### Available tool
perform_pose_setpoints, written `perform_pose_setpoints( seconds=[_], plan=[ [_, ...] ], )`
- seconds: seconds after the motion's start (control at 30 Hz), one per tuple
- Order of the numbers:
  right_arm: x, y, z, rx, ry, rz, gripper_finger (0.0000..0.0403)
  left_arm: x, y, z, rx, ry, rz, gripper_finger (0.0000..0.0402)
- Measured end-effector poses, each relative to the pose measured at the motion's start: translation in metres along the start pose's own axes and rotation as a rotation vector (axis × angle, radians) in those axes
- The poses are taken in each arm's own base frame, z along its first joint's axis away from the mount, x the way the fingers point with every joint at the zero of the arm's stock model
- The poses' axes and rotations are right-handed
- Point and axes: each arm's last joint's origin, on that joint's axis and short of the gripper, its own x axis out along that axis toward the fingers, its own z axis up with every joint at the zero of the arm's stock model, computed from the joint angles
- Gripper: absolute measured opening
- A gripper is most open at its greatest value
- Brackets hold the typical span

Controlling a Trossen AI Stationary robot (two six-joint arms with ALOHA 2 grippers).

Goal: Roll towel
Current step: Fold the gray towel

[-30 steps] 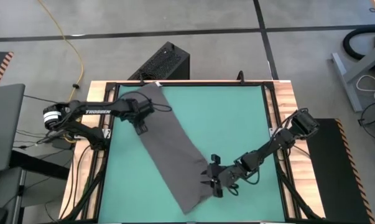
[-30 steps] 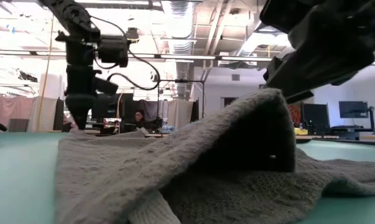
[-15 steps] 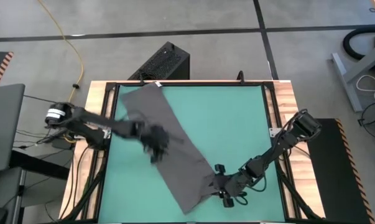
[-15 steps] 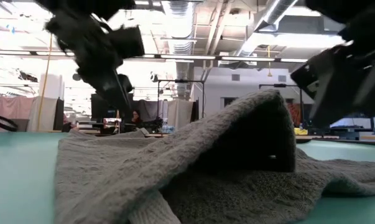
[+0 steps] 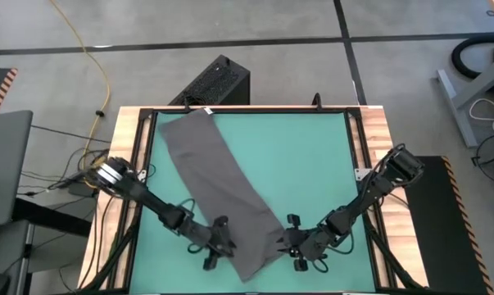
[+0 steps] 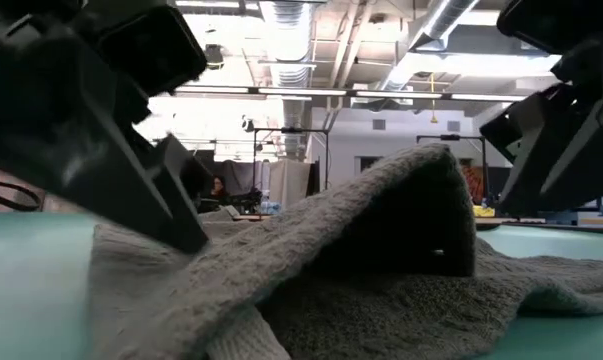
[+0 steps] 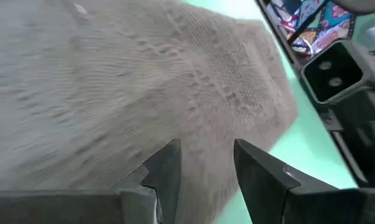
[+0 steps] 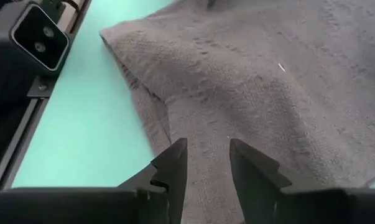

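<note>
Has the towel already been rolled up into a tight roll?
No, the towel lies spread out as a long diagonal strip across the green table, with only its near end bunched.

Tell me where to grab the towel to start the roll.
Probably the towel's near short end, where a humped fold stands off the mat. The left gripper and right gripper already flank it, so come in from each side.

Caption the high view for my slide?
Both pincers, left and right, flank the towel's near end.
</note>
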Motion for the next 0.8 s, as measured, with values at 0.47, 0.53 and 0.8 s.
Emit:
perform_pose_setpoints(
  seconds=[0.47, 0.53, 0.8],
  plan=[
    [0.017, -0.007, -0.034, -0.084, 0.158, -0.088, 0.0012, 0.028, -0.002, -0.007, -0.063, 0.107, 0.061, 0.0137],
    [0.016, -0.006, -0.035, -0.090, 0.165, -0.100, 0.0013, 0.027, -0.003, -0.007, -0.077, 0.122, 0.051, 0.0137],
    [-0.002, -0.006, -0.022, -0.090, 0.148, -0.072, 0.0042, 0.027, -0.002, -0.009, -0.085, 0.148, 0.050, 0.0137]
  ],
)
